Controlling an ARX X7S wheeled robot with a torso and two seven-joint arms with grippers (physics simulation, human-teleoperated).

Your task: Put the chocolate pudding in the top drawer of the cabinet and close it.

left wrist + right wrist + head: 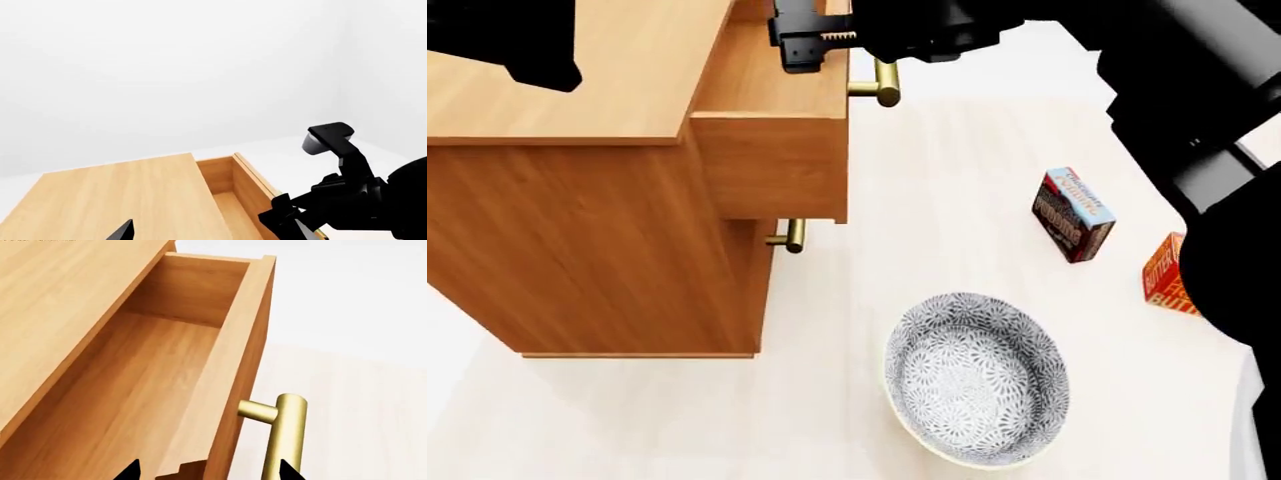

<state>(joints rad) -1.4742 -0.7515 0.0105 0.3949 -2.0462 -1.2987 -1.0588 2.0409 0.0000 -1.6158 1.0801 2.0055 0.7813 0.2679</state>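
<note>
Two dark fingertips of the right gripper (208,471) are seen apart in the right wrist view, straddling the front panel and brass bar handle (283,440) of the top drawer (153,385), with nothing clamped between them; the left gripper (123,232) shows only one fingertip over the cabinet (587,200) top, so its state cannot be told. Only the opening is judged done: the drawer is pulled out and looks empty, while loading and closing remain. Well apart on the pale floor, beyond a patterned bowl (977,378), the chocolate pudding (1073,214) is found untouched, a small dark brown box with a light blue edge and red side, near an orange-red butter box (1165,274).
</note>
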